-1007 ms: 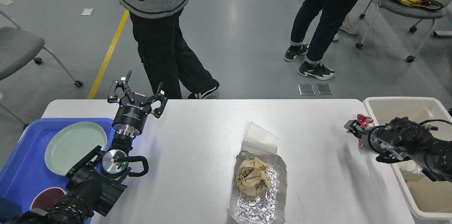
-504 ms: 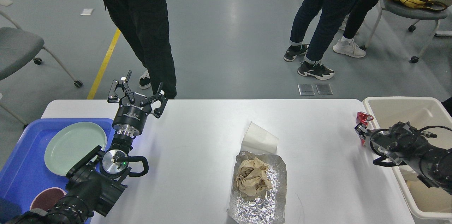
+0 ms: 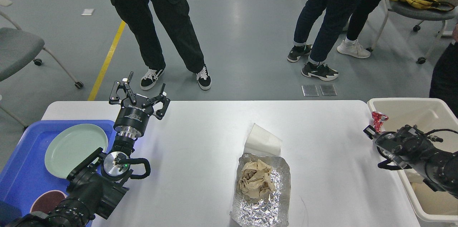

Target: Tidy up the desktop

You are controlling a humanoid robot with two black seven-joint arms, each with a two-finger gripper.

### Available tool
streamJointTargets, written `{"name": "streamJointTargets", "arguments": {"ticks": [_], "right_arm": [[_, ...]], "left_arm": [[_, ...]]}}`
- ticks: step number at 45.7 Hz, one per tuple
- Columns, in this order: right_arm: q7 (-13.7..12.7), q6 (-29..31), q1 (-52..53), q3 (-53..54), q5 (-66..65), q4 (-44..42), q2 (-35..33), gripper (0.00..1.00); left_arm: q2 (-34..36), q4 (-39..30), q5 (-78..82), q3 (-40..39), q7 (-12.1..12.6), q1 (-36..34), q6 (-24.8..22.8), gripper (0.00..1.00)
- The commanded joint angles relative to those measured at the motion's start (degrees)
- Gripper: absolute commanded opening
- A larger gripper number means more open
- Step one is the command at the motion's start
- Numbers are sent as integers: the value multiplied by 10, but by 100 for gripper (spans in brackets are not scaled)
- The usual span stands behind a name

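The white desktop (image 3: 200,137) filled the foreground. The left gripper (image 3: 140,89) hovered spread wide above its far left edge; the right gripper (image 3: 374,128) pinched a crumpled red can (image 3: 378,117) beside the beige bin (image 3: 404,103).

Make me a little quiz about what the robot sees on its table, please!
1. True or false: the white paper cup stands upright on the desktop.
2. What lies in the foil tray? A) a spoon B) crumpled brown paper C) an apple
3. Fill in: the pale green plate sits on the blue ____.

Key
1. False: it lies on its side, next to the foil tray's far edge.
2. B
3. tray

Bonus look: the left claw is open and holds nothing. The right claw is by the beige bin with a red crushed can at its tip; its fingers are too dark to tell apart.
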Motion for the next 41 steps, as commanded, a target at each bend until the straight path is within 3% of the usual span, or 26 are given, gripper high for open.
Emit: {"name": "streamJointTargets", "arguments": {"ticks": [1,6,15,23,28,32,41], "right_arm": [[1,4,20,-2,-5,9,-5,0],[10,26,73,-21,-14,83,-66,0],[38,132,341,-71,-109,418,-224,0],[38,303,602,-82,-194,638,-265,0],[38,353,697,-88,-193,732,-262,0],[37,359,749,-109,-192,785,-257,0],[33,338,733,-182,-200,769,-264,0]], "left_arm": [[0,0,0,0,0,1,-1,96],[0,0,0,0,0,0,0,96],[0,0,0,0,0,1,0,96],[0,0,0,0,0,0,0,96],[0,0,0,0,0,0,0,96],[0,0,0,0,0,0,0,96],[0,0,0,0,0,1,-1,96]]}}
